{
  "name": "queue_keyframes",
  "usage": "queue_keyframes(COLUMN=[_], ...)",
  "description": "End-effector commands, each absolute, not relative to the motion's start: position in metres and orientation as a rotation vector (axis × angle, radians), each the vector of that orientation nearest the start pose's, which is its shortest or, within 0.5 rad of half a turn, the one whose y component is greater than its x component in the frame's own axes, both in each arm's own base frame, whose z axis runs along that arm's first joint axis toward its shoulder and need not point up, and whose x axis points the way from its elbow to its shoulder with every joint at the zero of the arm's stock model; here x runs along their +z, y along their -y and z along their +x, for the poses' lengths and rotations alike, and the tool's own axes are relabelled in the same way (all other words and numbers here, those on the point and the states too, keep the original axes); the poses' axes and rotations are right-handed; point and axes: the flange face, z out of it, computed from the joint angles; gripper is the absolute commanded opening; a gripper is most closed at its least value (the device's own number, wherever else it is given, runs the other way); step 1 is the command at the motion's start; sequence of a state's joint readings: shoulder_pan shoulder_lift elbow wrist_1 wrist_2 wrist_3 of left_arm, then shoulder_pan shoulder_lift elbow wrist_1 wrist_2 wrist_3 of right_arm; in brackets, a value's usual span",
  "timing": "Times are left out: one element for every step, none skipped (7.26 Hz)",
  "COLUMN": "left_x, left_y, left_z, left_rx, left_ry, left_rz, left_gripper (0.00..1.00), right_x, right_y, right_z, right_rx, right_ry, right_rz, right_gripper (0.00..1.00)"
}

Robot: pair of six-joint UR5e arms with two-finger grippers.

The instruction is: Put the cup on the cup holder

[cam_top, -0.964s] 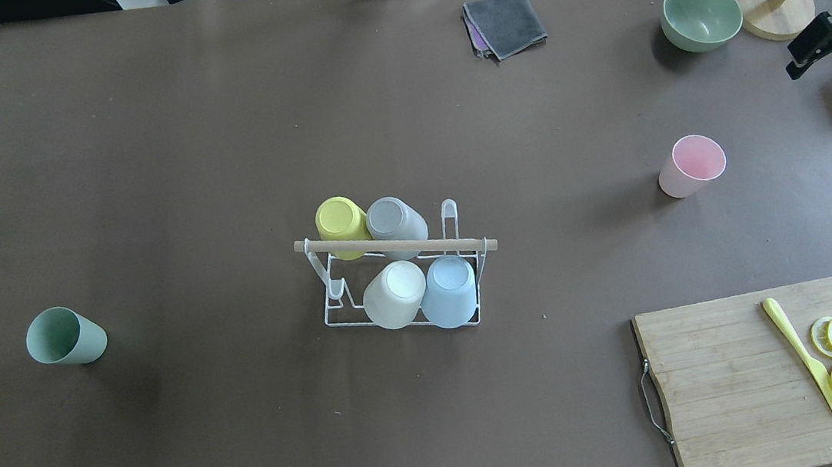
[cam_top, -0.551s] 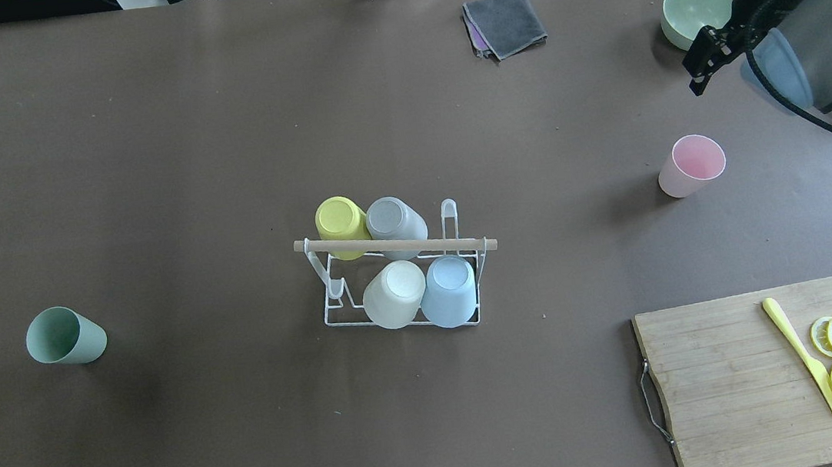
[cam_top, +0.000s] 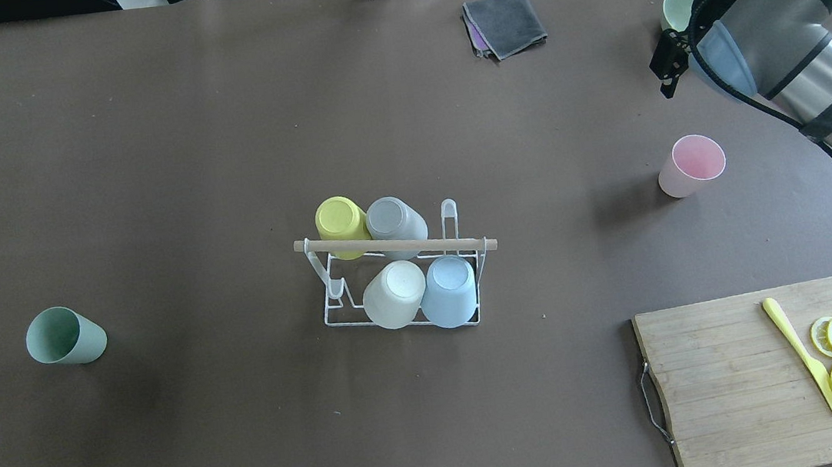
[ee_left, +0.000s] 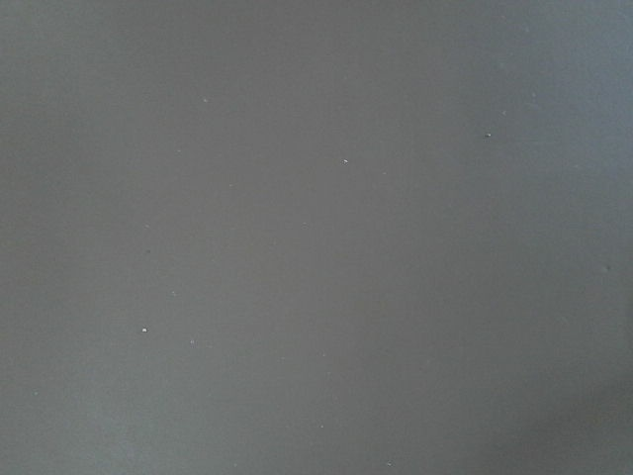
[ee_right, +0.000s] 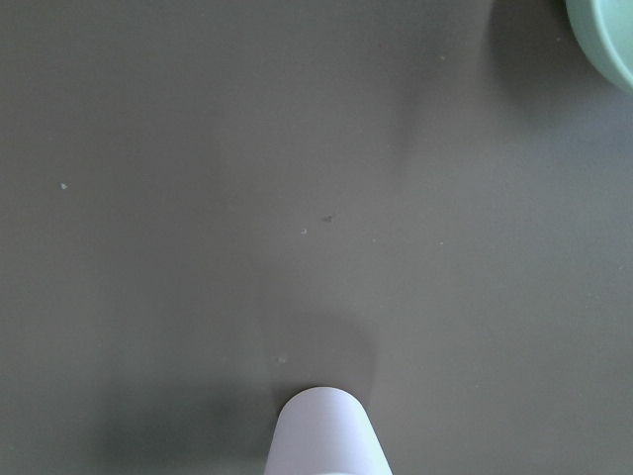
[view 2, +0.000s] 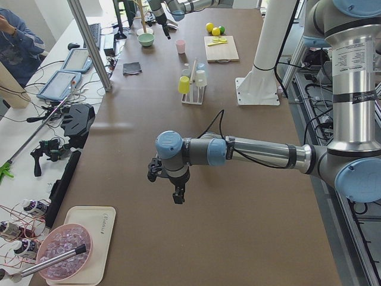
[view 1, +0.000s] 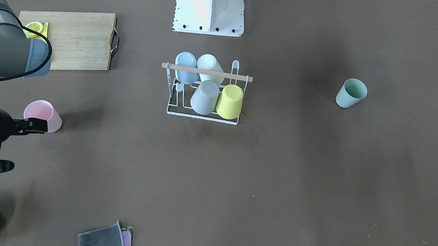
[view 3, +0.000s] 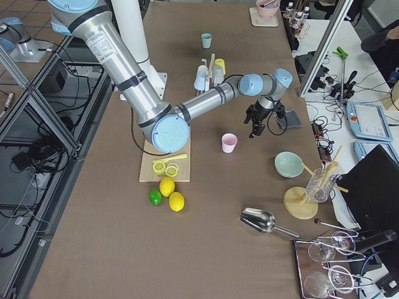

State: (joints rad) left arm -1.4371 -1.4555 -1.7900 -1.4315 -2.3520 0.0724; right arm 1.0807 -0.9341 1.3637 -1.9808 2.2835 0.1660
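The pink cup (cam_top: 690, 166) is seen standing upright, mouth up, on the table well to the right of the cup holder (cam_top: 480, 244). The right gripper (cam_top: 666, 77) is held above the table just beyond the cup, toward the green bowl (cam_top: 676, 5); its jaws are seen parted in the right side view and nothing is gripped. The left gripper (view 2: 177, 196) is held over bare table near the left end, and whether it is parted or closed cannot be told. The likeliest failure is judged to be a tipped cup. In the right wrist view the cup is caught only at the bottom edge, so if the descent is made before the jaws are centred, the rim could be struck by a finger and the light cup knocked over or pushed away. A pinch on the tapered wall could also be lost in transit. At the holder four cups are seated, and only the far-right prong (cam_top: 449, 214) and the near-left prong (cam_top: 334, 287) are bare. The wooden rod (cam_top: 394, 245) or the grey cup (cam_top: 395, 220) could be clipped and the light rack dragged.
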Motion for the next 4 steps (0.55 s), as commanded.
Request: queue_keyframes(left_x=[0.618,0.610,0.586,0.557], left_y=[0.449,0.456,0.476,0.510], left_z=[0.049,0.082,0.111,0.141], left_rx=[0.290,0.351,0.371,0.390], left_ry=[-0.779,-0.773,-0.758,-0.752], left_rz=[-0.102,-0.136,-0.211,-0.250], left_gripper=[0.98,0.98,0.98,0.98], right_x=[0.418,0.418,0.422,0.432], right_y=[0.673,0.680,0.681,0.678], right_z=[-0.291,-0.302,-0.310,-0.320], right_rx=[-0.360,-0.377,-0.380,-0.388], right_ry=[0.665,0.655,0.649,0.640], right_rz=[-0.271,-0.305,-0.330,-0.355], right_gripper=[1.00,1.00,1.00,1.00])
